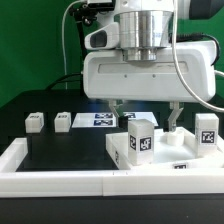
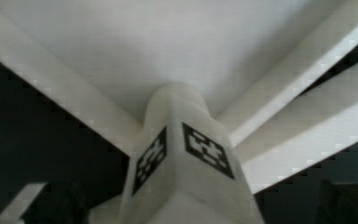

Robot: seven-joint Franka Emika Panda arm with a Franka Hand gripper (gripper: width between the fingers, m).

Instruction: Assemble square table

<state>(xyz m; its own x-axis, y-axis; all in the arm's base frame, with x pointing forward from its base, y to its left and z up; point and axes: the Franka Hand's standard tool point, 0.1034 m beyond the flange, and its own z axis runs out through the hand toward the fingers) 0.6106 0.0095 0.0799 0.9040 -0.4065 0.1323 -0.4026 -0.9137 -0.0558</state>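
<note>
The square table's white slab [image 1: 122, 153] lies at the front of the exterior view's right, with a tag on its front edge. A tagged white leg [image 1: 140, 137] stands upright on its near left corner, and a second leg [image 1: 207, 129] stands at its right side. Two more small legs [image 1: 35, 121] [image 1: 63, 121] sit on the black surface at the exterior view's left. My gripper [image 1: 145, 113] hangs just above the first leg, open, one finger on each side and clear of it. In the wrist view that leg [image 2: 185, 150] rises from the slab [image 2: 176, 50] between my spread fingers.
The marker board [image 1: 101, 120] lies flat behind the slab, partly under the gripper's body. A long white rim [image 1: 60, 182] borders the black work surface along the front and the exterior view's left. A green wall stands behind.
</note>
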